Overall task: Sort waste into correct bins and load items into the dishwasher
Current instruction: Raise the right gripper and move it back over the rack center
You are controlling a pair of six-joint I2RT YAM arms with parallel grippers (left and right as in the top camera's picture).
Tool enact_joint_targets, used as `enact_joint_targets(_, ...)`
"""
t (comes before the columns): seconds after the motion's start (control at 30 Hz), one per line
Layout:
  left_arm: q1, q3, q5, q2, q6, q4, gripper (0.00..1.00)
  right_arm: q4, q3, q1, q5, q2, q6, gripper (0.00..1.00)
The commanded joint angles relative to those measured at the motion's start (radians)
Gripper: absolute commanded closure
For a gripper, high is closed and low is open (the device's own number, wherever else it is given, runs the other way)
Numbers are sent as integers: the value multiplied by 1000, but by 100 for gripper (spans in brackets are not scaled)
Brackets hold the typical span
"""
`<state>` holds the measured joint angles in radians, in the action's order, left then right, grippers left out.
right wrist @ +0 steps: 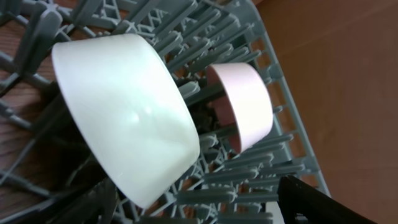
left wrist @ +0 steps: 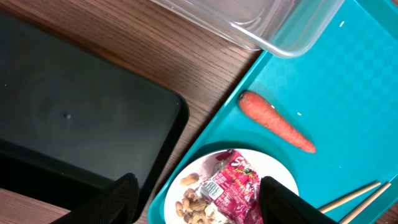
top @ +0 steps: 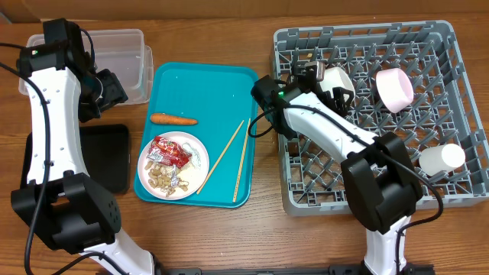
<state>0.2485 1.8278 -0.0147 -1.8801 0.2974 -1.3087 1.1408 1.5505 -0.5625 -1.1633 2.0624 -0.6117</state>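
A white plate (top: 195,159) on the teal tray (top: 206,88) holds a red snack wrapper (top: 170,150) and peanuts (top: 160,177). An orange carrot (top: 173,119) and two chopsticks (top: 229,156) lie on the tray beside it. My left gripper (top: 111,90) is open and empty, hovering between the clear tub (top: 126,53) and the black tray (top: 107,156). Its wrist view shows the wrapper (left wrist: 230,186) between the fingers (left wrist: 199,205) far below. My right gripper (right wrist: 199,205) is open inside the grey dish rack (top: 367,32), next to a white bowl (right wrist: 124,112) standing on edge.
A second, pinkish-white bowl (top: 393,88) stands on edge at the rack's back right, and it also shows in the right wrist view (right wrist: 245,109). A white cup (top: 442,158) lies at the rack's right side. Bare wood table surrounds the tray and rack.
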Motion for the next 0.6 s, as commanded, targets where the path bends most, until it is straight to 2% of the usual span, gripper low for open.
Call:
enact_joint_targets(0.0, 0, 25, -5, 31, 17, 3, 36, -16, 3, 11, 95, -131, -18, 14)
enact_joint_targets(0.1, 0, 25, -5, 31, 17, 3, 36, -32, 3, 25, 163, -222, -15, 11)
enact_joint_targets(0.2, 0, 25, -4, 31, 17, 3, 36, -65, 3, 46, 279, -322, 60, 7)
enact_joint_targets(0.3, 0, 25, -5, 31, 17, 4, 35, -122, 3, 97, 511, -432, 223, 7)
enact_joint_targets(0.37, 0, 25, -5, 31, 17, 3, 34, -125, 3, 133, 612, -475, 250, 6)
enact_joint_targets(0.43, 0, 25, -5, 31, 17, 2, 34, -121, 3, 171, 707, -508, 250, 0)
enact_joint_targets(0.57, -4, 25, -6, 31, 17, -1, 32, -100, 3, 249, 957, -537, 293, 0)
